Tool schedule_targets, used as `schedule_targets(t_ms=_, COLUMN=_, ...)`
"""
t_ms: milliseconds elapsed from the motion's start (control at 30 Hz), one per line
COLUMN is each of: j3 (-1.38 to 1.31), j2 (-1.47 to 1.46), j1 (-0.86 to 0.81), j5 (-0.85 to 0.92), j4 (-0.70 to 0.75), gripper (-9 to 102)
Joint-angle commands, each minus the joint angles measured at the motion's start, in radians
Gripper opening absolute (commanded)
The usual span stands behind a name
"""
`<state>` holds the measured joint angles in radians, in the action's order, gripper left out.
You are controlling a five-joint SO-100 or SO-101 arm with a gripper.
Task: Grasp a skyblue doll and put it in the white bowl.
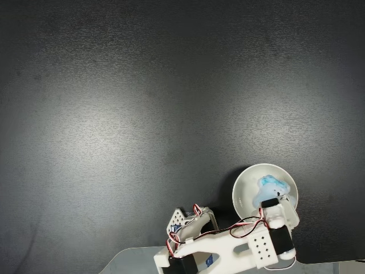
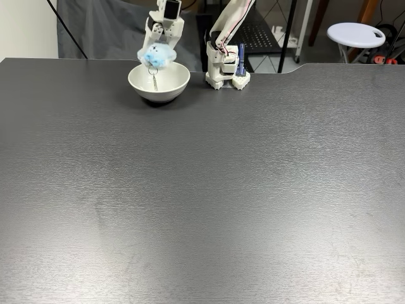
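Observation:
The skyblue doll hangs in the air just above the white bowl, held from above by my gripper, which is shut on it. A small metal loop dangles from the doll into the bowl's opening. In the fixed view from above, the doll shows over the inside of the bowl, with the gripper reaching in from the bowl's lower edge. The fingertips are hidden in the fluff.
The arm's base stands right of the bowl at the table's far edge; in the view from above the base lies to the bowl's lower left. A white stool stands beyond the table. The dark tabletop stretches wide.

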<state>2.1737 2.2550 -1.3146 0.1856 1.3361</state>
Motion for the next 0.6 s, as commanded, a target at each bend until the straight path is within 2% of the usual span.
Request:
schedule_targets(t_ms=0, j3=-0.008, j2=0.069, j1=-0.046, j5=0.012, j4=0.018, gripper=-1)
schedule_targets(t_ms=367, j3=-0.006, j2=0.058, j1=-0.044, j5=0.071, j4=0.023, gripper=-1)
schedule_targets(t_ms=567, j3=0.011, j2=0.057, j1=-0.044, j5=0.19, j4=0.066, gripper=10)
